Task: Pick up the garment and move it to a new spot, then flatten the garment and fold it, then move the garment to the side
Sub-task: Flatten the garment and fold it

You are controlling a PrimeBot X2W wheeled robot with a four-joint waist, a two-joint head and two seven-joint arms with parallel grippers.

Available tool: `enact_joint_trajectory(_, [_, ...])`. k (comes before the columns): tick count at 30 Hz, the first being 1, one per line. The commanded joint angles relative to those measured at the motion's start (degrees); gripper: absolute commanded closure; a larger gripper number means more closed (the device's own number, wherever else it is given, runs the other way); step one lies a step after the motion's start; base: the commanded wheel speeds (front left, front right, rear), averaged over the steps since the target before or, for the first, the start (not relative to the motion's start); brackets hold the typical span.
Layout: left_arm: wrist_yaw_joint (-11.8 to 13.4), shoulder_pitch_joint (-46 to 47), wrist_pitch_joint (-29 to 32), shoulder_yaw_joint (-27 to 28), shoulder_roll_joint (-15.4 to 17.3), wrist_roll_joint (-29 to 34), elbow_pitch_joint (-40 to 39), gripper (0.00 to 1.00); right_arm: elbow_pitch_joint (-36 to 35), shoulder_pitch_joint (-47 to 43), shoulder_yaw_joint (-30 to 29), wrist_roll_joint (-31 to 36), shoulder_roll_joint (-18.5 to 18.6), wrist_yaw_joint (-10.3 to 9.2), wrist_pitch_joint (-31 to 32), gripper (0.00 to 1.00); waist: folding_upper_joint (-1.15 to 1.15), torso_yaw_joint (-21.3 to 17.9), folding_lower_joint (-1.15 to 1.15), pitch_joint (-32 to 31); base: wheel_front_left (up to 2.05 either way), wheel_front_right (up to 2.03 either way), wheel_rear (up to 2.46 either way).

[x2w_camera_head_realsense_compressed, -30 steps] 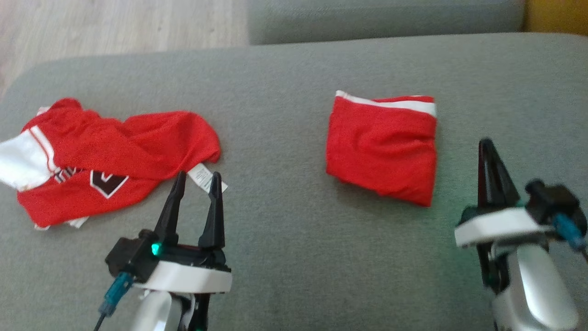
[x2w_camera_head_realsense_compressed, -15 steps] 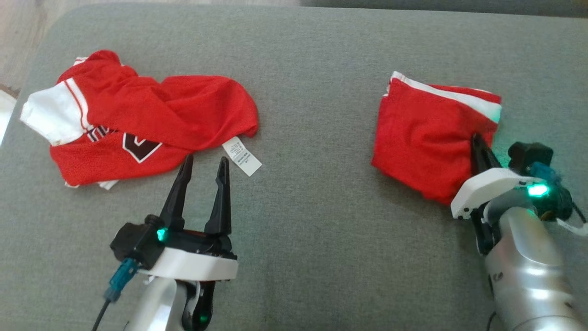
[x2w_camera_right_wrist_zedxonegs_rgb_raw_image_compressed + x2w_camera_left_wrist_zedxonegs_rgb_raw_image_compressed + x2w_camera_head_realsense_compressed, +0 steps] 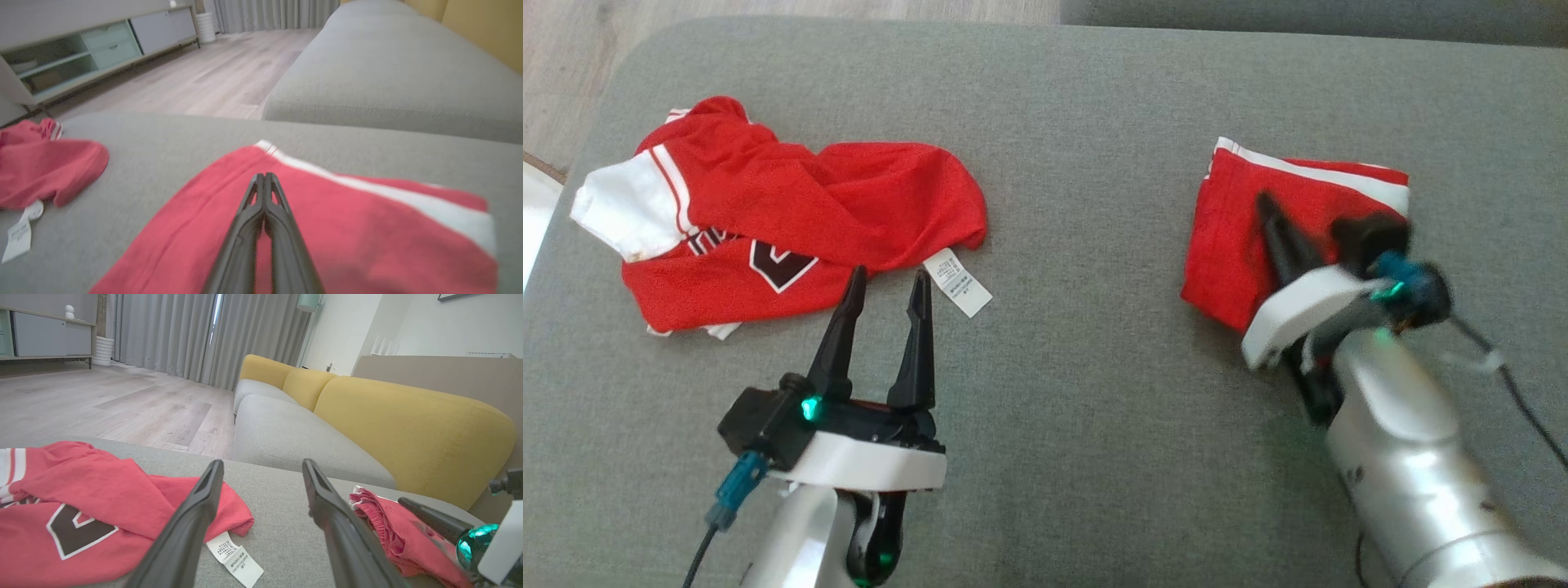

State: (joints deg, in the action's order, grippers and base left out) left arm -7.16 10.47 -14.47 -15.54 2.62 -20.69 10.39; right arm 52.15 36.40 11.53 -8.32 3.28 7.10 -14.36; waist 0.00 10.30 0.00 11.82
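Observation:
A crumpled red garment (image 3: 768, 220) with white sleeve trim and a dark emblem lies at the left of the grey cushion; its white label (image 3: 958, 282) sticks out at its near right. My left gripper (image 3: 889, 276) stands open just short of that edge, nothing between its fingers. The left wrist view shows this garment (image 3: 81, 506) and label (image 3: 235, 559) past the open left gripper (image 3: 262, 463). At the right lies a folded red piece (image 3: 1225, 237) with a white stripe. My right gripper (image 3: 1267, 211) is shut, its tip over that piece (image 3: 347, 228), holding nothing.
The grey cushion (image 3: 1078, 408) ends at the far left, where wooden floor (image 3: 572, 73) begins. Beyond it stand another grey seat (image 3: 286, 437) with yellow backrests (image 3: 408, 424). A low cabinet (image 3: 81, 53) stands across the floor.
The head camera has tilted down and shifted. My right gripper, still shut, has moved forward and left over the folded red piece. The left gripper has stayed by the label.

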Motion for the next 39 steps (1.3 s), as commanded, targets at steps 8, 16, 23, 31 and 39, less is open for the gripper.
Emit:
enact_joint_trajectory(8, [-0.32,1.28,-0.52,1.75,0.26,-0.32,-1.67,0.00,5.35,-1.49,9.82,-4.39,-0.40,0.39,2.74,1.00,0.00,-0.06,0.00,-0.68,0.00,0.00,0.00])
enact_joint_trajectory(16, [-0.28,0.21,-0.52,2.96,0.26,-0.28,-1.98,0.00,3.20,-0.09,6.86,-5.70,-0.40,0.39,-0.39,1.00,0.00,-2.20,0.00,-2.52,0.00,0.00,0.00])
enact_joint_trajectory(23, [-0.24,-0.88,-0.52,3.85,0.26,0.38,-2.50,0.00,-12.15,-6.62,-5.34,0.55,-0.36,0.39,-0.61,1.00,0.00,-5.53,0.00,-5.23,0.00,0.00,0.00])
enact_joint_trajectory(31, [-0.27,-2.19,-0.52,4.08,0.26,1.79,-2.51,0.00,-24.79,-18.19,-10.65,3.13,-0.39,0.39,-0.62,1.00,0.00,-9.38,0.00,-7.93,0.00,0.00,0.00])
enact_joint_trajectory(39, [-0.31,-3.60,-0.52,3.33,0.26,3.51,-1.89,0.00,-30.79,-25.99,-11.98,2.04,-0.39,0.39,-0.63,0.01,0.00,-11.37,0.00,-8.97,0.00,0.00,0.00])
